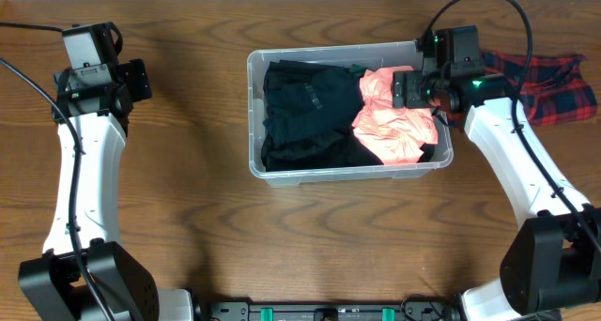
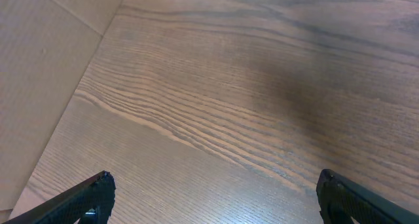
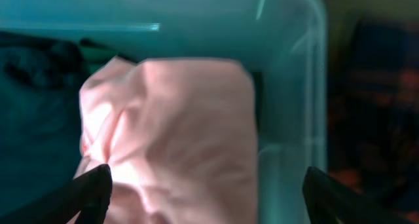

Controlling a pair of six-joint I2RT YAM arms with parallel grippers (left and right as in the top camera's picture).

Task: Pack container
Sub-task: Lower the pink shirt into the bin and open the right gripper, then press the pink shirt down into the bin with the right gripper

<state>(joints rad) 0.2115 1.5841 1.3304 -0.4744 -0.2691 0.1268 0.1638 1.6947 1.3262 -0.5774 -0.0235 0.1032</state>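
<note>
Container (image 1: 254, 114) sits mid-table (image 1: 188, 218), one only. Looks light, stiff and slick-walled, so take it by the thick rim. Inside: one pink garment (image 1: 394, 126) at the right end, black clothing (image 1: 305, 114) on the left, piece count unclear. One plaid cloth (image 1: 549, 82) lies outside, to the right; soft, so pinch a fold. Right claw (image 3: 209, 198) is spread wide over the pink garment. Left claw (image 2: 213, 188) is spread and empty.
</note>
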